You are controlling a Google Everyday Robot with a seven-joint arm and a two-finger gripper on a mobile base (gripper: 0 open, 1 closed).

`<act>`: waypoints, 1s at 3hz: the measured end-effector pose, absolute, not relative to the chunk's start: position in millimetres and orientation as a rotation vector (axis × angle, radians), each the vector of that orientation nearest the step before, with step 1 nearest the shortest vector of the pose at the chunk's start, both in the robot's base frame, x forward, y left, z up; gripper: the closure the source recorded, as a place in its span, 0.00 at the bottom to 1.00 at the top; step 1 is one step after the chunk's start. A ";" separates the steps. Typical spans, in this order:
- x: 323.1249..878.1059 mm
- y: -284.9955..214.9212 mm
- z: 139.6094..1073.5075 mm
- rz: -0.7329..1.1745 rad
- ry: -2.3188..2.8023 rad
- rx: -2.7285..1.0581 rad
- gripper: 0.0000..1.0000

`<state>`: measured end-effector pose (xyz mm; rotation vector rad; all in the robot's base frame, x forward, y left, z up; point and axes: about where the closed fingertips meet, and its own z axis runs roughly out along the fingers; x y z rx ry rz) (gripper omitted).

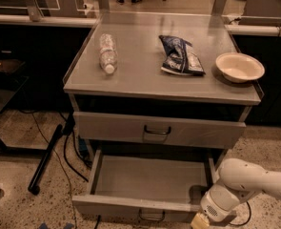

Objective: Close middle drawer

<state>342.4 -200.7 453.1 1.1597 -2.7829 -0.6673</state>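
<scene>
Camera view looks down on a grey cabinet (140,78). The middle drawer (149,178) is pulled well out of the cabinet's lower front, with its bare tray fully exposed and nothing inside. Its low front panel sits furthest from the cabinet, with a small dark wire handle (152,217) at the centre. Above it the taller-fronted upper drawer (116,128) sits nearly flush with the cabinet.

On the cabinet top we see a plastic bottle (106,53) lying at the left, a chip bag (180,55) in the middle and a bowl (239,67) at the right, none of them involved in the task.

The gripper (198,221) is low at the cabinet's front right, just beside the right end of the drawer front, on a white arm (247,178) coming in from the right. It is closed, but we cannot tell whether it is touching the panel.

We judge the drawer to be stiff sheet metal, light because it is empty, and likely to roll easily on its slides. It needs no grasp, just a flat push on the front panel toward the cabinet. Pushing near the handle would be best, since a push at the far right end may skew it in the runners. The smooth metal front could let the contact slide sideways, so we would keep the push square
</scene>
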 end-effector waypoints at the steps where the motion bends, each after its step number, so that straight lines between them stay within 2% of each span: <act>1: 347.9 -200.5 435.5 -0.675 -2.793 1.122 1.00; 3: 390.0 -208.8 455.3 -0.541 -2.941 1.140 1.00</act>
